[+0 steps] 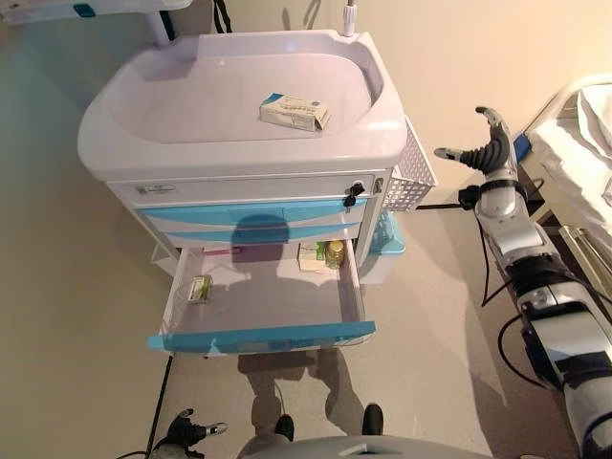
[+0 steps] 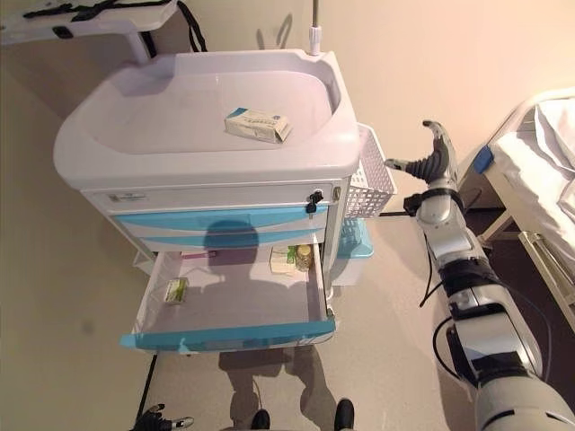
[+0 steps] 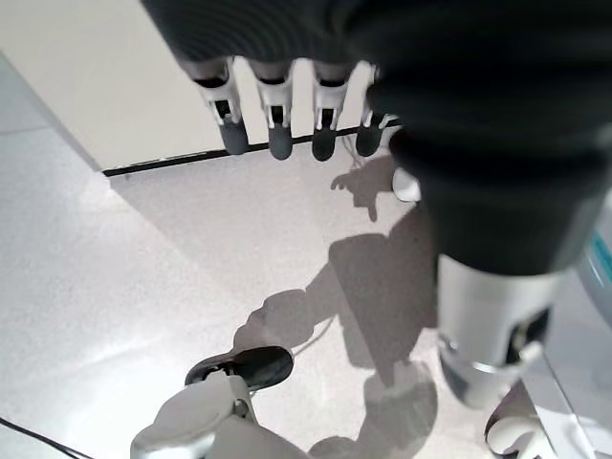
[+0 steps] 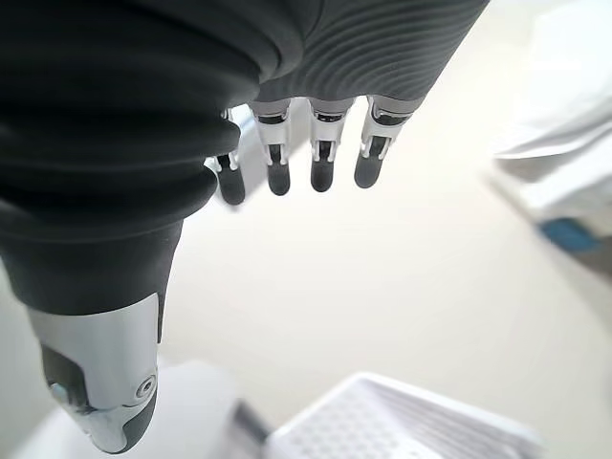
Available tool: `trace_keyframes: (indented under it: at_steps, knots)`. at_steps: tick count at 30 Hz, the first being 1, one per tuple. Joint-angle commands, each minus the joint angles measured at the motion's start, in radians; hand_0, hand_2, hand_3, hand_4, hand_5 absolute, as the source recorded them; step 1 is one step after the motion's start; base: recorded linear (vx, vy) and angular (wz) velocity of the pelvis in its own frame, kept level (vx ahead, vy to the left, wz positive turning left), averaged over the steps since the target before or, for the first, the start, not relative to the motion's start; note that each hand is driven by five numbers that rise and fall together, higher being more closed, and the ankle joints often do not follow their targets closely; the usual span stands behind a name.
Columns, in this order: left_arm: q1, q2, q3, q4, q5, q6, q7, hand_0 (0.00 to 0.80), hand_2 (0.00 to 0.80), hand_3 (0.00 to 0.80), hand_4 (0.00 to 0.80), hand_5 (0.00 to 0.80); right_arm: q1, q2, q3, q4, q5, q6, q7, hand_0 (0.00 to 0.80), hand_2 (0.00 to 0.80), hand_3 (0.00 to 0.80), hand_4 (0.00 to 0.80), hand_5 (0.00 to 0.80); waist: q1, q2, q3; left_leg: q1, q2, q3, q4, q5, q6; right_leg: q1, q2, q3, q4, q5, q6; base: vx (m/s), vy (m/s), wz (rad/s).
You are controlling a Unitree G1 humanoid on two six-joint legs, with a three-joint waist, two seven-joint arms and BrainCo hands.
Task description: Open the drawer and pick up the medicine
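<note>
Left eye view. The cart [image 1: 382, 143] stands at centre with its bottom drawer [image 1: 263, 337] pulled out toward you. A medicine box [image 1: 295, 112] lies on the cart's top tray, long axis running from 9 to 3 o'clock. Inside the drawer, a small packet [image 1: 200, 287] sits at 9 o'clock near the left wall; a box and a bottle [image 1: 322, 254] sit together at 1 o'clock in the back corner. Your right hand [image 1: 490, 145] is raised well to the right of the cart, beside the white wire basket [image 1: 413, 172]. Your left hand [image 1: 186, 430] hangs low at 7 o'clock, in front of the drawer and below it.

Right eye view. The same layout holds. From your right hand [image 2: 431, 160] the drawer's medicine lies toward 8 o'clock, downward and well apart. Judged from this, the drawer step is done and the pick remains; the left hand looks nearer the small packet, the right nearer the back-corner items.

Left wrist view. The left hand's fingers [image 3: 279, 129] hang straight and spread, holding nothing; the floor [image 3: 143, 287] and wall show beyond them.

Right wrist view. The right hand's fingers [image 4: 325, 158] are likewise straight and empty, with the wire basket's rim below them.
</note>
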Motion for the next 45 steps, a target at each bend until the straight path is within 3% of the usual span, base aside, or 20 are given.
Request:
trace_keyframes:
  at_steps: [1, 13, 21, 36, 45]
  knots:
    - [-0.034, 0.03, -0.019, -0.007, 0.048, -0.012, 0.004, 0.0, 0.0, 0.0, 0.0, 0.0, 0.015, -0.029, -0.05, -0.051, 0.005, -0.049, -0.028, 0.0, 0.0, 0.0, 0.0, 0.0, 0.0, -0.015, 0.002, -0.056, -0.049, -0.029, 0.003, 0.012, 0.029, 0.046, -0.027, -0.016, 0.017, -0.041, 0.083, -0.007, -0.01, -0.09]
    - [-0.038, 0.027, -0.052, -0.124, 0.037, -0.031, -0.037, 0.0, 0.0, 0.0, 0.0, 0.0, 0.224, -0.008, -0.145, -0.004, -0.012, -0.039, -0.008, 0.0, 0.0, 0.0, 0.0, 0.0, -0.04, 0.022, 0.014, -0.042, -0.051, -0.014, 0.001, 0.01, 0.029, 0.051, -0.032, -0.005, 0.016, -0.044, 0.084, -0.001, 0.0, -0.02]
    - [-0.06, 0.065, -0.09, -0.187, 0.126, -0.039, -0.067, 0.0, 0.0, 0.0, 0.0, 0.0, 0.372, 0.009, -0.196, 0.027, -0.038, -0.03, 0.024, 0.0, 0.0, 0.0, 0.0, 0.0, -0.076, 0.052, 0.021, -0.034, -0.055, 0.005, -0.001, 0.008, 0.029, 0.048, -0.036, 0.009, 0.015, -0.044, 0.086, -0.002, 0.005, -0.06]
    - [-0.148, 0.122, -0.154, -0.271, 0.234, -0.047, -0.094, 0.0, 0.0, 0.0, 0.0, 0.0, 0.49, 0.055, -0.2, 0.102, -0.063, -0.019, 0.066, 0.0, 0.0, 0.0, 0.0, 0.0, -0.117, 0.077, 0.045, -0.042, -0.058, 0.031, -0.003, 0.008, 0.028, 0.023, -0.038, 0.04, 0.015, -0.036, 0.088, -0.003, 0.003, -0.05]
    - [-0.191, 0.14, -0.147, -0.283, 0.256, -0.04, -0.081, 0.0, 0.0, 0.0, 0.0, 0.0, 0.533, 0.074, -0.196, 0.136, -0.07, -0.017, 0.088, 0.0, 0.0, 0.0, 0.0, 0.0, -0.133, 0.083, 0.065, -0.053, -0.061, 0.037, 0.0, 0.009, 0.027, 0.006, -0.036, 0.047, 0.018, -0.034, 0.086, 0.0, 0.0, 0.0]
